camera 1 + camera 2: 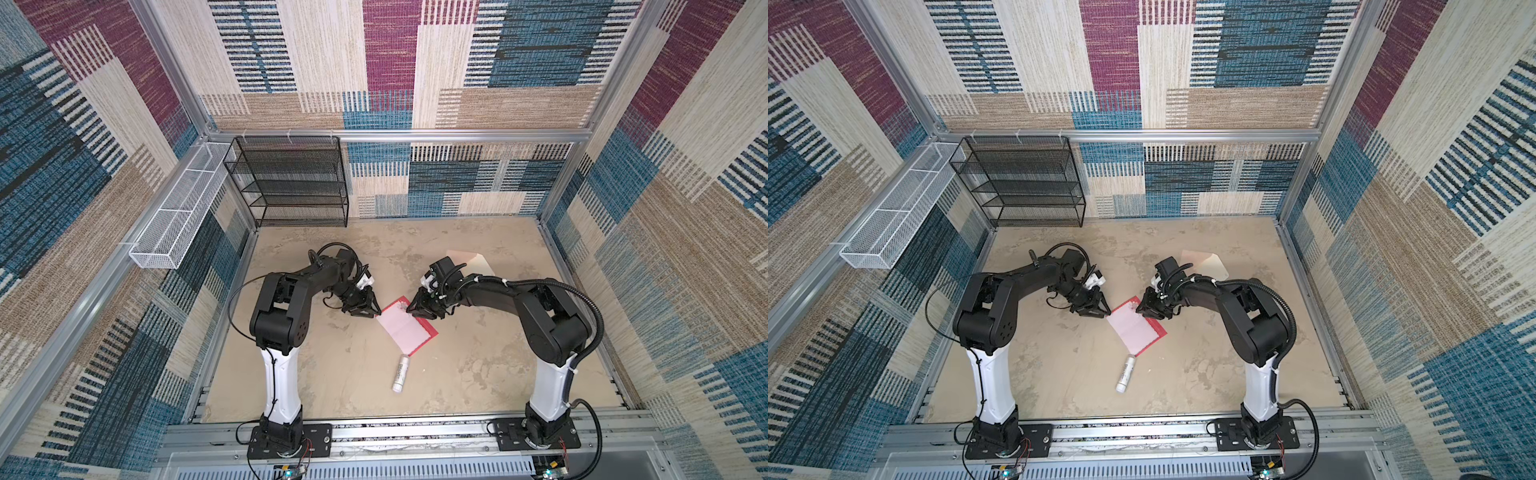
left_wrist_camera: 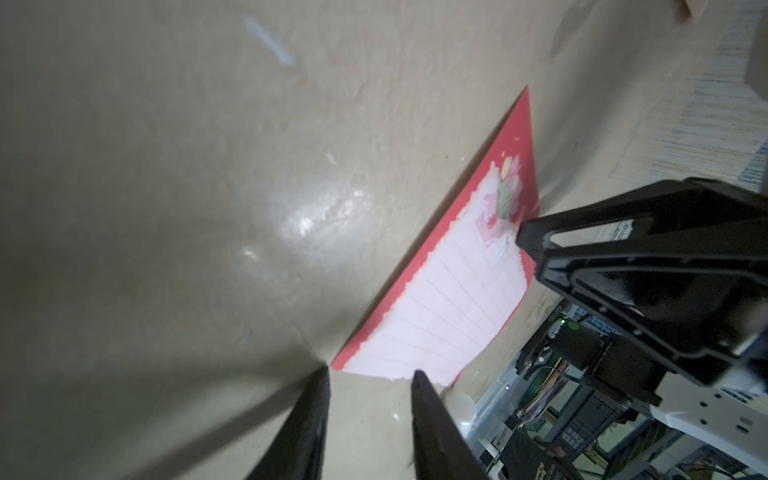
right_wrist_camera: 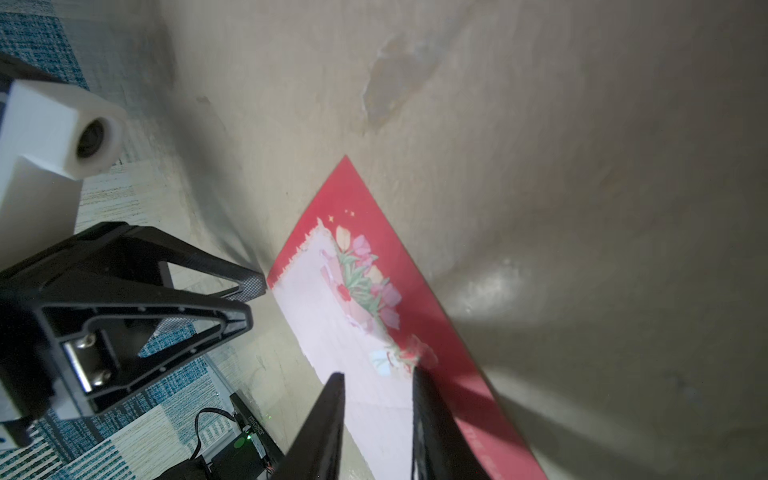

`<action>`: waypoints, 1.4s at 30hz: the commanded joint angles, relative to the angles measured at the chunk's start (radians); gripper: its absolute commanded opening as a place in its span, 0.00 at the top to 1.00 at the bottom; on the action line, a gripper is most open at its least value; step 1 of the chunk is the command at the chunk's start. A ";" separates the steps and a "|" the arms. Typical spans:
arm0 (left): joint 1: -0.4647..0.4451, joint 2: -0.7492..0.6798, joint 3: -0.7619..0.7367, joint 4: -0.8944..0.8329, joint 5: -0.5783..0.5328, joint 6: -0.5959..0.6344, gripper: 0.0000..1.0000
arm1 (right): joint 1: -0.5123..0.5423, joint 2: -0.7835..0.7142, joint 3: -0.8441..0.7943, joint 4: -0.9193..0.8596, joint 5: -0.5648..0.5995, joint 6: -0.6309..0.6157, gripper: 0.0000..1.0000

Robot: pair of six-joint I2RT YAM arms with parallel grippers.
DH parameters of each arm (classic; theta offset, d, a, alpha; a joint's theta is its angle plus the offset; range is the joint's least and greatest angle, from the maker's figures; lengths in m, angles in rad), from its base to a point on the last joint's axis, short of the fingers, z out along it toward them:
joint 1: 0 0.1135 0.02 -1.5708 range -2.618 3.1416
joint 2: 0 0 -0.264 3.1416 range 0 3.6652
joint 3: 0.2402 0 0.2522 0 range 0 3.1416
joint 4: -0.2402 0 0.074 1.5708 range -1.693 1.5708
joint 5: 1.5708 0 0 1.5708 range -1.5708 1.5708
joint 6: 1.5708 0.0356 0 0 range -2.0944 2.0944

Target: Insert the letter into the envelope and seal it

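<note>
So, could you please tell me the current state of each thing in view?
Peach-tan paper envelope: lying at the back, partly hidden, flap apparently open.
Pink card with red border: lying flat, pink face up, not in the envelope.
White cylindrical tube: on its side, right by the card's front corner.
Left gripper: jaws open, at the card's corner.
Right gripper: jaws open, above the card.

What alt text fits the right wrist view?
A pink letter with a red border and floral mark lies flat on the tan table. The right gripper, jaws apart, hangs over its flowered end, and the left gripper, also open, points at a nearby corner of the letter.
</note>
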 commanded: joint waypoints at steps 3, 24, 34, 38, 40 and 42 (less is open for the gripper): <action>0.000 -0.005 0.001 0.007 -0.029 -0.015 0.55 | -0.001 -0.026 0.007 -0.065 0.061 -0.040 0.61; -0.021 -0.010 0.000 0.021 0.000 -0.048 0.51 | -0.012 -0.348 -0.309 -0.062 0.066 0.319 0.35; -0.029 0.009 0.041 0.024 0.039 -0.067 0.50 | 0.010 -0.440 -0.407 0.077 0.087 0.489 0.33; -0.030 -0.011 0.044 0.031 0.047 -0.086 0.49 | 0.021 -0.472 -0.455 0.111 0.094 0.552 0.33; -0.030 -0.030 0.049 0.033 0.055 -0.093 0.50 | 0.022 -0.491 -0.481 0.129 0.100 0.586 0.33; -0.032 -0.045 0.056 0.036 0.066 -0.101 0.49 | 0.027 -0.504 -0.498 0.133 0.109 0.604 0.33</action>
